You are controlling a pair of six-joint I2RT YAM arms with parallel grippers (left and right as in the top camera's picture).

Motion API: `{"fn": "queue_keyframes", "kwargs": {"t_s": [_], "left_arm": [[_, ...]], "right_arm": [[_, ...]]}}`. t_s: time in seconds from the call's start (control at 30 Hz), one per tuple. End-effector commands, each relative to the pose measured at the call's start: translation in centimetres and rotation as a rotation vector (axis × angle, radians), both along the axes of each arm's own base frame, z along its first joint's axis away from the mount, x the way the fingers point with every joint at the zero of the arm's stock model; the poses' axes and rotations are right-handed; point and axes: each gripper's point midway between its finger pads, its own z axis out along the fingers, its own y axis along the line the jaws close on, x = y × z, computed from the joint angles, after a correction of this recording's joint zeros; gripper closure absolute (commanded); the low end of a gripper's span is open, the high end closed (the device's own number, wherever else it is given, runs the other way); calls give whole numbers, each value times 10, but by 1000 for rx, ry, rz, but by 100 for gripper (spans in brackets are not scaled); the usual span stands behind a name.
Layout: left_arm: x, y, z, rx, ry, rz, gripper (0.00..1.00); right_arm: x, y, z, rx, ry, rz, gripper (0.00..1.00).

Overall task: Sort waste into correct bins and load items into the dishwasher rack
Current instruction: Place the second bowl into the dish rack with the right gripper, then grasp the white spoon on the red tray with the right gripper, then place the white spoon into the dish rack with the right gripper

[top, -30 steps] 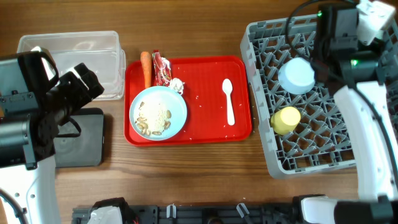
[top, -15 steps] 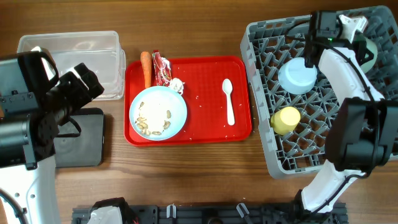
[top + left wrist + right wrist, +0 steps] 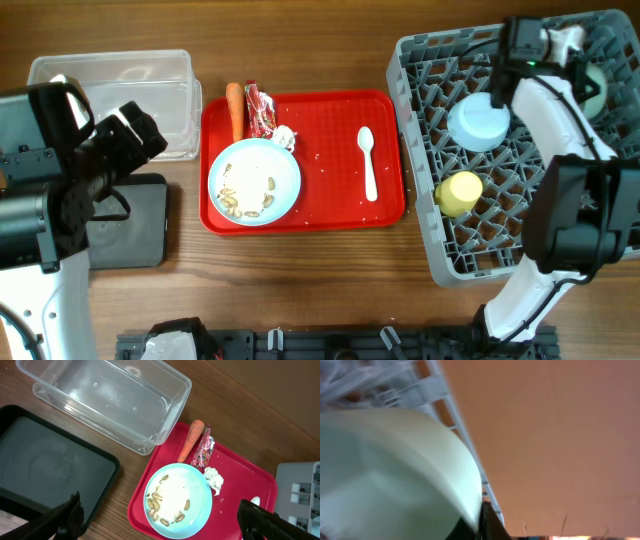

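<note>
A pale blue plate (image 3: 254,180) with beige food bits sits on the red tray, and shows in the left wrist view (image 3: 179,500). Behind it lie the carrot (image 3: 235,108), the red wrapper (image 3: 259,108) and the white tissue (image 3: 285,137). The white spoon (image 3: 368,162) lies on the tray's right. The grey rack (image 3: 450,250) holds an upturned pale blue bowl (image 3: 477,122) and the yellow cup (image 3: 459,192). My right gripper (image 3: 580,60) is shut on the mint-green bowl (image 3: 390,470) at the rack's back right. My left gripper (image 3: 165,522) is open and empty, high above the plate.
The clear tub (image 3: 120,85) stands at the back left, with the black tray (image 3: 130,230) in front of it, partly under my left arm. The red serving tray (image 3: 330,205) lies between the bins and the rack.
My right arm has swung down to the rack's back right corner with the mint-green bowl, then held almost still. The left arm has not moved.
</note>
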Motion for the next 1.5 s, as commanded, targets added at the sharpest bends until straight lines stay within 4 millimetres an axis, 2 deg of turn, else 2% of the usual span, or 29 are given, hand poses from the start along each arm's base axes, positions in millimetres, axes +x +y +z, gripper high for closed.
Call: {"fn": "queue_keyframes", "kwargs": {"t_s": [0.0,0.03,0.1,0.2,0.3,0.37,0.47,0.5,0.53,0.57,0.6,0.7,0.8,0.87,0.97,1.1,1.17,1.23,1.3,1.33,1.37,1.47], "left_arm": [[1,3,4,8,-11,17,0],[1,3,4,8,-11,17,0],[1,3,4,8,-11,17,0],[1,3,4,8,-11,17,0],[1,3,4,8,-11,17,0],[1,3,4,8,-11,17,0],[1,3,4,8,-11,17,0],[1,3,4,8,-11,17,0],[1,3,4,8,-11,17,0],[1,3,4,8,-11,17,0],[1,3,4,8,-11,17,0],[1,3,4,8,-11,17,0],[1,3,4,8,-11,17,0],[1,3,4,8,-11,17,0],[1,3,4,8,-11,17,0],[1,3,4,8,-11,17,0],[1,3,4,8,-11,17,0],[1,3,4,8,-11,18,0],[1,3,4,8,-11,17,0],[1,3,4,8,-11,17,0],[1,3,4,8,-11,17,0],[1,3,4,8,-11,17,0]], "right_arm": [[15,35,-38,164,91,136,45],[14,38,-39,171,81,135,33],[14,44,-38,199,37,132,22],[22,70,-25,362,-29,237,19],[26,114,8,569,-121,398,19],[19,164,37,761,-177,565,21],[-10,259,74,1141,-217,826,25],[-21,284,81,1252,-205,882,29],[-41,320,87,1415,-165,943,35],[-54,342,86,1511,-130,940,37],[-63,353,79,1556,-101,896,38],[-77,365,39,1544,-53,671,42],[-75,353,-21,1354,-37,446,42],[-72,351,-46,1324,-8,391,41],[-66,364,-93,1344,113,388,41],[-76,366,-149,1336,252,300,44],[-83,365,-169,1331,299,253,48],[-86,366,-181,1339,321,229,57],[-84,371,-183,1364,320,238,78],[-81,372,-178,1364,313,255,90],[-79,372,-173,1362,307,266,96],[-67,375,-137,1365,261,333,96]]}}
